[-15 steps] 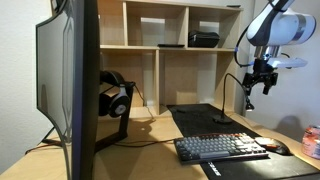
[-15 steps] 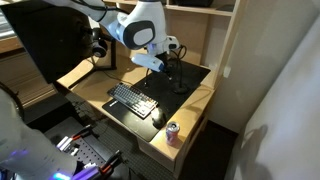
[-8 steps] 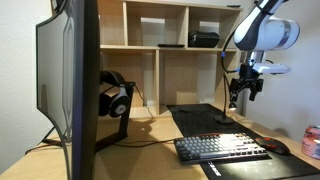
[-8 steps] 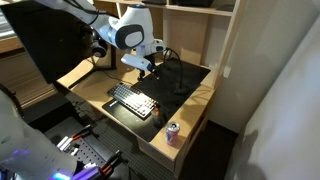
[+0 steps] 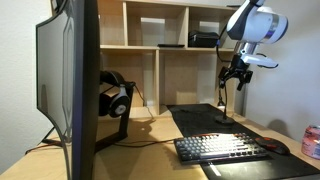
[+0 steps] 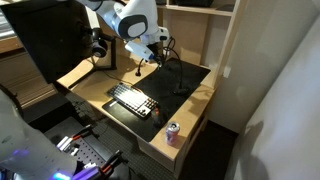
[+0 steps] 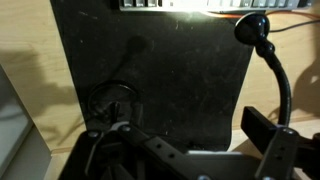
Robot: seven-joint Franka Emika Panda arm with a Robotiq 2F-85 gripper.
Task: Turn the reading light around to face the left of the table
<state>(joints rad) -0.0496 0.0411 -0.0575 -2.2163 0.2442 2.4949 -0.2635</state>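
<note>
The reading light is a small black lamp with a thin gooseneck. It stands on the black desk mat (image 5: 200,113) in both exterior views (image 5: 222,102) (image 6: 180,86). It is lit and throws light on the keyboard (image 5: 220,148). In the wrist view its head (image 7: 252,27) is at the upper right, with the neck curving down the right side. My gripper (image 5: 236,72) (image 6: 143,63) hangs above the mat beside the lamp's upper neck, touching it. It is open and empty in the wrist view (image 7: 190,150). The light-wood table (image 5: 150,128) (image 6: 80,75) carries everything.
A large monitor (image 5: 75,80) and black headphones on a stand (image 5: 115,97) stand at one end of the table. A keyboard (image 6: 132,100), a mouse (image 5: 272,146) and a can (image 6: 172,131) lie near the front. An open shelf unit (image 5: 170,40) rises behind.
My gripper has moved sideways across the mat and slightly up, away from the table's can end. The lamp's head has swung the same way.
</note>
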